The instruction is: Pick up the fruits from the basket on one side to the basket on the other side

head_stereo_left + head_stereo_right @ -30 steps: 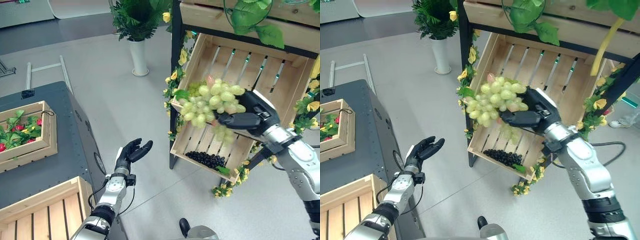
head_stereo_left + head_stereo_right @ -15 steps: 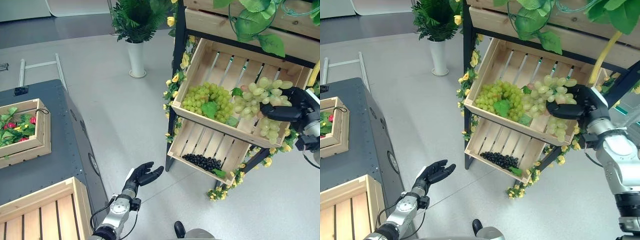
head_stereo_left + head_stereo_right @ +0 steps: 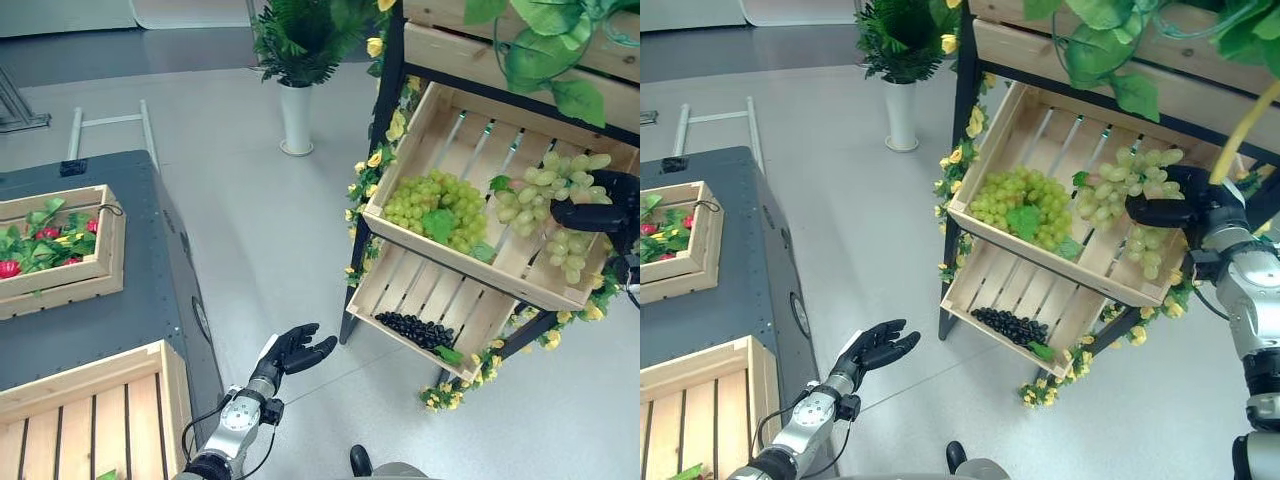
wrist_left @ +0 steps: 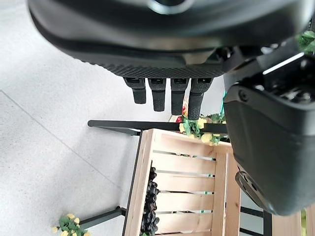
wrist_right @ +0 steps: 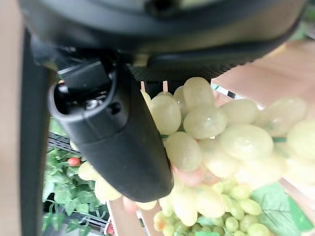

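My right hand (image 3: 598, 213) is shut on a bunch of pale green grapes (image 3: 552, 183) at the right end of the upper slanted wooden crate (image 3: 470, 140); part of the bunch (image 3: 1145, 250) hangs below the hand. In the right wrist view the thumb (image 5: 123, 142) lies across the grapes (image 5: 211, 128). A darker green bunch (image 3: 432, 204) lies in the same crate, to the left. Black grapes (image 3: 415, 328) sit in the lower crate (image 3: 400, 285). High over the floor, my left hand (image 3: 295, 350) is open and holds nothing, its fingers (image 4: 167, 96) straight.
A grey table (image 3: 110, 320) stands at the left. It carries a wooden crate of leaves and red fruit (image 3: 60, 250) and a slatted crate (image 3: 90, 415) nearer me. A potted plant in a white vase (image 3: 297, 118) stands behind. Yellow flowers (image 3: 360, 190) trim the stand.
The camera has shifted. My right hand carried the pale bunch from the crate's left front to its right end, uncovering the darker green bunch. The left hand stays open.
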Available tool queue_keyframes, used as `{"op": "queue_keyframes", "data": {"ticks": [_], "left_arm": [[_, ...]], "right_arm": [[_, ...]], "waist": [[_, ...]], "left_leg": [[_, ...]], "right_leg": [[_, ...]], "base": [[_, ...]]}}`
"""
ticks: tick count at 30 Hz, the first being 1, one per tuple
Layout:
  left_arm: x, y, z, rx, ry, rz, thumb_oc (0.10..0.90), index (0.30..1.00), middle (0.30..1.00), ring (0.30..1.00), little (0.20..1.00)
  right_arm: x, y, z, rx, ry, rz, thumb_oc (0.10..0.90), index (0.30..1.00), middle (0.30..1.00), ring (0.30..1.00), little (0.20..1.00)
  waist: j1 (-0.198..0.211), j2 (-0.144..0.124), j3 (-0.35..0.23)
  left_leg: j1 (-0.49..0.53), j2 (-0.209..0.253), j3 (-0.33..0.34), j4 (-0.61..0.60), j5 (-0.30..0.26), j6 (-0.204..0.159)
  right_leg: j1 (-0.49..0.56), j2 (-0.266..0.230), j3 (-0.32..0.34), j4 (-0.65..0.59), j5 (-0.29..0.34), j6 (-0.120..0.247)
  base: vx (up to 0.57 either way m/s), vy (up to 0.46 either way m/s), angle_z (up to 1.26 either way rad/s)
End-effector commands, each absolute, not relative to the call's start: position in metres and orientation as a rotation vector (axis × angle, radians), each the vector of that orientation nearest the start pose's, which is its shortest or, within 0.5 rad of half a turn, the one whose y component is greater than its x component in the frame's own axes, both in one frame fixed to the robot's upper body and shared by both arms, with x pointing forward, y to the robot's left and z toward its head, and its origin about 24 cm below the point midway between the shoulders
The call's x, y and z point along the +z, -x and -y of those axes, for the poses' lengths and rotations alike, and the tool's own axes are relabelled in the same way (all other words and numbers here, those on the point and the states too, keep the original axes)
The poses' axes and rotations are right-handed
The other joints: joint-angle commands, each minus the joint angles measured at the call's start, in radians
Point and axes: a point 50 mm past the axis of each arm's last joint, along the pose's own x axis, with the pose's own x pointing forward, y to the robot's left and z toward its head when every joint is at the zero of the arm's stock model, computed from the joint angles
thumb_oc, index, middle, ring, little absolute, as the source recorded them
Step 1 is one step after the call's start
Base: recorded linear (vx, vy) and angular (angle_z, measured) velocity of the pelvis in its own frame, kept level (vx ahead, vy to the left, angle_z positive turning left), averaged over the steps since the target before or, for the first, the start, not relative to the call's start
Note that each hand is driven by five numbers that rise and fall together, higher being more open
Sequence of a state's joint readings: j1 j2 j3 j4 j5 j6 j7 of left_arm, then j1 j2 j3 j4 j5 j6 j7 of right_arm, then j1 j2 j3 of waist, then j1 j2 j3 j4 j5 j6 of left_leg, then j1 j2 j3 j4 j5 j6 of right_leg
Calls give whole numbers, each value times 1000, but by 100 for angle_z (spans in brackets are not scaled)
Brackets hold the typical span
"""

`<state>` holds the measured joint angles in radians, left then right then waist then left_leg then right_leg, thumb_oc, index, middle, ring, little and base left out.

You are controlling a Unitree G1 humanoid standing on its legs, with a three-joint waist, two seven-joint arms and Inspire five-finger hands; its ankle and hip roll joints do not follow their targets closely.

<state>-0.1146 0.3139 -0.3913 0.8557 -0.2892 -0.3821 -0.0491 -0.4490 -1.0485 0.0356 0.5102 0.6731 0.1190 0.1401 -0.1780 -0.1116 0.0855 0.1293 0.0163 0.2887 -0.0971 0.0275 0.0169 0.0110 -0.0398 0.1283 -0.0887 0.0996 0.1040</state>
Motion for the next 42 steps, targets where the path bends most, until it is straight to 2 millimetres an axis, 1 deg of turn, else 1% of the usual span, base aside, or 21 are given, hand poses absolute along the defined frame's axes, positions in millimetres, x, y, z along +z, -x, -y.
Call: {"op": "queue_keyframes", "data": {"ticks": [1, 3, 4, 5, 9, 14, 18, 21, 22, 25, 27, 29, 32, 34, 35, 36, 37, 40, 42], "left_arm": [[-46, -246, -171, -299, -170, -186, 800, 900, 900, 900, 900], [-46, -246, -170, -300, -164, -182, 800, 900, 900, 900, 900], [-46, -246, -171, -300, -163, -182, 800, 900, 900, 900, 900], [-46, -246, -171, -298, -160, -182, 800, 900, 900, 900, 900], [-47, -244, -173, -292, -161, -187, 800, 900, 900, 900, 900], [-47, -245, -174, -288, -169, -187, 800, 900, 900, 900, 900], [-46, -245, -176, -281, -171, -184, 800, 900, 900, 900, 900], [-46, -245, -178, -275, -176, -181, 800, 900, 900, 900, 900], [-46, -245, -178, -276, -181, -180, 800, 900, 900, 900, 900], [-45, -246, -178, -271, -182, -178, 800, 900, 900, 900, 900], [-45, -247, -178, -260, -182, -178, 800, 900, 900, 900, 900], [-46, -246, -179, -252, -184, -182, 800, 900, 900, 900, 900], [-47, -245, -180, -244, -187, -185, 800, 900, 900, 900, 900], [-49, -242, -181, -233, -184, -188, 800, 900, 900, 900, 900], [-50, -241, -182, -227, -184, -190, 800, 900, 900, 900, 900], [-50, -240, -182, -223, -184, -190, 800, 900, 900, 900, 900], [-50, -240, -182, -224, -185, -190, 800, 900, 900, 900, 900], [-52, -237, -187, -200, -185, -194, 800, 900, 900, 900, 900], [-52, -238, -188, -190, -184, -194, 800, 900, 900, 900, 900]], "right_arm": [[280, -303, 384, -284, 367, 241, 400, 300, 300, 300, 300], [277, -307, 383, -270, 363, 212, 400, 300, 300, 300, 300], [277, -307, 383, -268, 363, 210, 530, 495, 495, 495, 495], [275, -309, 383, -267, 357, 197, 800, 900, 900, 900, 900], [269, -312, 385, -274, 369, 148, 800, 900, 900, 900, 900], [269, -313, 385, -267, 379, 131, 800, 900, 900, 900, 900], [264, -312, 386, -255, 422, 100, 800, 900, 900, 900, 900], [261, -311, 387, -247, 508, 49, 800, 900, 900, 900, 900], [260, -309, 389, -245, 568, 19, 800, 900, 900, 900, 900], [262, -308, 388, -235, 665, 4, 800, 900, 900, 900, 900], [267, -307, 385, -234, 748, 20, 800, 900, 900, 900, 900], [273, -305, 383, -235, 796, 47, 800, 900, 900, 900, 900], [285, -301, 376, -253, 895, 129, 800, 900, 900, 900, 900], [291, -298, 363, -238, 966, 221, 800, 900, 900, 900, 900], [290, -296, 351, -206, 1002, 270, 800, 900, 900, 900, 900], [288, -294, 343, -185, 1026, 298, 800, 900, 900, 900, 900], [288, -293, 344, -186, 1026, 297, 800, 900, 900, 900, 900], [287, -279, 306, -60, 1086, 437, 800, 900, 900, 900, 900], [286, -270, 288, -15, 1125, 503, 800, 900, 900, 900, 900]], "waist": [[51, -7, -51], [55, -7, -48], [55, -6, -48], [57, -7, -47], [62, -7, -46], [60, -6, -41], [55, -4, -40], [49, -5, -39], [45, -5, -39], [39, -6, -38], [33, -6, -37], [28, -6, -39], [19, -5, -40], [7, 0, -42], [1, 3, -42], [-3, 4, -41], [-2, 3, -41], [-24, 13, -39], [-32, 17, -37]], "left_leg": [[17, -24, -52, 12, -127, 1], [17, -25, -54, 11, -127, 1], [17, -25, -55, 11, -127, 1], [19, -25, -56, 11, -127, 1], [23, -25, -55, 12, -127, 1], [23, -26, -52, 15, -129, 2], [23, -26, -50, 16, -130, 1], [23, -26, -42, 21, -132, 2], [23, -26, -40, 23, -132, 2], [22, -25, -34, 25, -132, 3], [21, -24, -29, 26, -133, 2], [20, -23, -26, 27, -132, 2], [19, -23, -21, 29, -133, 3], [19, -21, -16, 28, -134, 3], [19, -21, -14, 28, -134, 4], [19, -22, -13, 27, -134, 5], [19, -22, -13, 27, -134, 5], [16, -21, -5, 27, -135, 7], [16, -21, -1, 27, -136, 7]], "right_leg": [[47, 83, -54, 20, -54, -16], [48, 82, -56, 18, -54, -17], [49, 82, -56, 18, -54, -17], [49, 82, -58, 19, -54, -18], [52, 80, -62, 22, -57, -20], [51, 80, -61, 25, -59, -21], [50, 79, -58, 26, -60, -22], [48, 80, -52, 29, -62, -22], [46, 80, -51, 32, -63, -22], [44, 81, -45, 34, -64, -23], [41, 82, -42, 34, -64, -23], [39, 83, -38, 35, -63, -22], [36, 85, -34, 38, -65, -21], [33, 86, -29, 39, -68, -19], [32, 87, -27, 40, -69, -18], [31, 87, -24, 40, -70, -18], [31, 87, -24, 40, -70, -18], [25, 88, -15, 42, -72, -16], [23, 88, -12, 42, -73, -15]], "base": [[-8, 0, 5], [-1, 2, 2], [0, 0, 0], [0, 0, 0], [0, 0, 0], [0, 0, 0], [0, 0, 0], [0, 0, 0], [0, 0, 0], [0, 0, 0], [0, 0, 0], [0, 0, 0], [4, -5, -6], [6, -6, -7], [3, -5, -8], [1, -3, -5], [-4, -4, -4], [0, 0, 0], [-11, 2, -2]]}}
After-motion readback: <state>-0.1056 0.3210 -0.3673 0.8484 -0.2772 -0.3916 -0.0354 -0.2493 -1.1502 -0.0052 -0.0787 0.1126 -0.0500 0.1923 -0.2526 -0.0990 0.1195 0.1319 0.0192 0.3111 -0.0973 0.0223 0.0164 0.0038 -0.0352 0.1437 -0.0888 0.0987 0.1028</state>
